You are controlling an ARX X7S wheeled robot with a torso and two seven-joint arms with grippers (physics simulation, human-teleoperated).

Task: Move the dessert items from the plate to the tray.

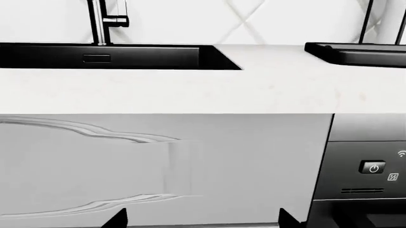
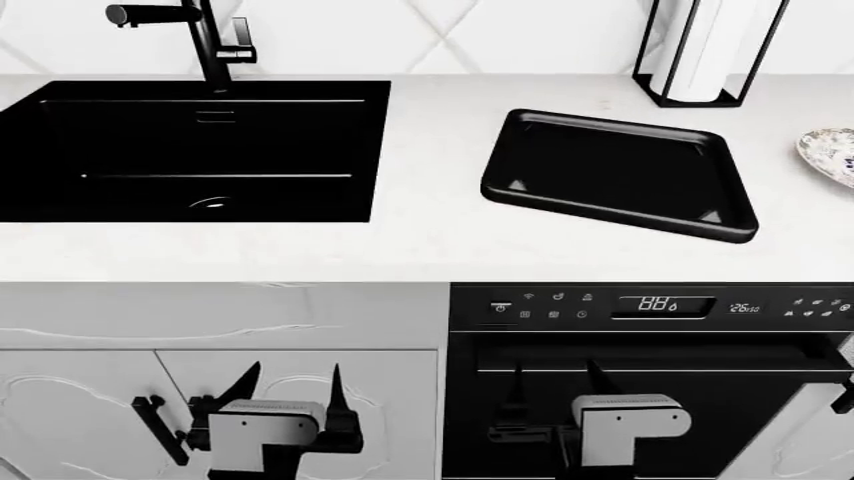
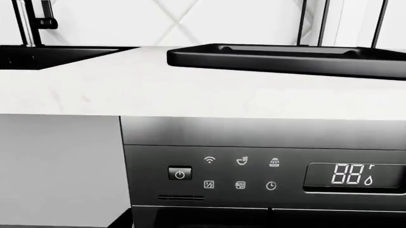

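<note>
The glossy black tray [image 2: 611, 172] lies empty on the white counter, right of the sink; it also shows in the left wrist view [image 1: 355, 52] and the right wrist view [image 3: 285, 59]. Only a sliver of the floral plate [image 2: 831, 152] shows at the far right edge of the head view. The donut and the cupcake are out of view. My left gripper [image 2: 287, 388] hangs open and empty below the counter, in front of the white cabinet door; its fingertips [image 1: 119, 217] stand wide apart. My right gripper [image 2: 558, 385] is open and empty in front of the dark appliance.
A black sink basin [image 2: 187, 150] with a black faucet [image 2: 200, 35] takes up the counter's left. A wire paper towel holder [image 2: 701, 50] stands behind the tray. Below the counter edge sits a dark appliance with its control panel [image 2: 654, 305].
</note>
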